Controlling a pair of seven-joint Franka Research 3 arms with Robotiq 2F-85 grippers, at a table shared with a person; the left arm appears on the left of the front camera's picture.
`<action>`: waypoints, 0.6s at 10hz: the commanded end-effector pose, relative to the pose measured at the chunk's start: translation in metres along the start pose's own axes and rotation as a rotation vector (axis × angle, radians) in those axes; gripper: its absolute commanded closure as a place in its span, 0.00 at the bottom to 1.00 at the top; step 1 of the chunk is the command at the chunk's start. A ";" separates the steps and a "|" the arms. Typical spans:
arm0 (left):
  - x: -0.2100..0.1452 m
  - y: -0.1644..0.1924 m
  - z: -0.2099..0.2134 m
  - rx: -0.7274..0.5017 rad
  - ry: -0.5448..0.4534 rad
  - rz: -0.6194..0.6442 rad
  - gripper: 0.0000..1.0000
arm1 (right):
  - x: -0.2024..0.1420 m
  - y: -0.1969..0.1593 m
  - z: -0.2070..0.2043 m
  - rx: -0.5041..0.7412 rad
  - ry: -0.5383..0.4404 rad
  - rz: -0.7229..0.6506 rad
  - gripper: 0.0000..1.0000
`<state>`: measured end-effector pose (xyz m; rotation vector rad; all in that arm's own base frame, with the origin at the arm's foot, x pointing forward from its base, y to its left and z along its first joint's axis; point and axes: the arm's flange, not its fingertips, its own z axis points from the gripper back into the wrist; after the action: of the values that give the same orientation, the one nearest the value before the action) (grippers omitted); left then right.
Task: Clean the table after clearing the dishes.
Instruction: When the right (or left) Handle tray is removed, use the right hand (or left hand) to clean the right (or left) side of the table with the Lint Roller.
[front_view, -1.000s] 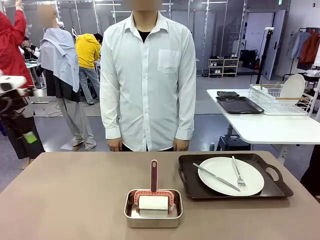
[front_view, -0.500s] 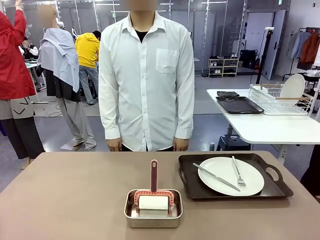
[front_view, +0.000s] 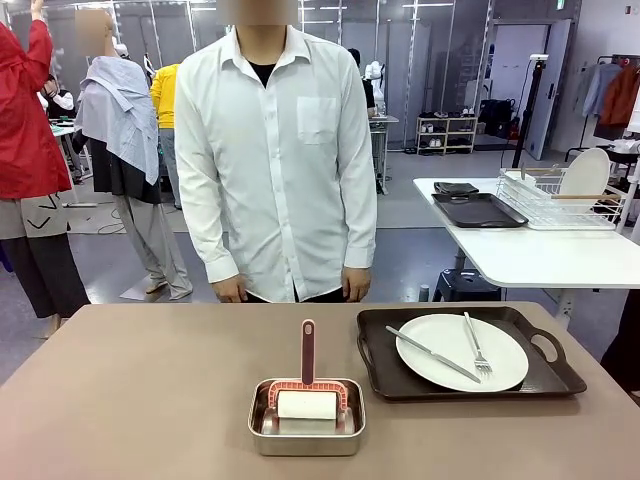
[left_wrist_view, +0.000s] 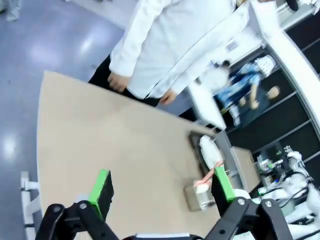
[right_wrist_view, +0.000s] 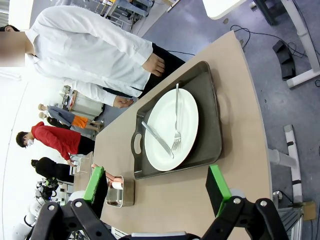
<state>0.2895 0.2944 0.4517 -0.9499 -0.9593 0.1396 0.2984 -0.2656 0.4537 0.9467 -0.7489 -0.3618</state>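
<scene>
The taupe table (front_view: 140, 390) spans the front view. On its right side lies a dark brown tray (front_view: 372, 350) holding a white plate (front_view: 505, 362) with a knife (front_view: 432, 354) and fork (front_view: 476, 347). From the right wrist view, the same tray (right_wrist_view: 212, 125) and plate (right_wrist_view: 185, 120) sit beyond my right gripper (right_wrist_view: 156, 186), which hangs open above the table's near edge with nothing between its fingers. My left gripper (left_wrist_view: 162, 189) is open too, high over the table (left_wrist_view: 100, 150), far from the tray (left_wrist_view: 196, 142).
A steel pan (front_view: 306, 432) holding a white roller with a pink handle (front_view: 308, 350) sits at front centre. A person in a white shirt (front_view: 275, 150) stands at the far edge. A white side table (front_view: 540, 255) with a dish rack (front_view: 560, 205) stands at back right.
My left arm, seen at the front view's left edge a second ago, has left that view. The person has shifted slightly to the left.
</scene>
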 end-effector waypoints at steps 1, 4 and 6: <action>-0.009 0.017 0.004 -0.094 -0.024 0.054 0.00 | -0.002 -0.001 0.000 0.019 -0.012 0.020 0.00; -0.007 0.023 -0.004 -0.124 0.027 0.160 0.00 | -0.002 -0.001 0.000 0.019 -0.012 0.020 0.00; 0.000 0.027 -0.010 -0.060 0.013 0.189 0.00 | -0.002 -0.001 0.000 0.019 -0.012 0.020 0.00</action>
<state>0.2997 0.2957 0.4192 -1.1226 -0.8638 0.2094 0.2985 -0.2654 0.4536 0.9467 -0.7484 -0.3617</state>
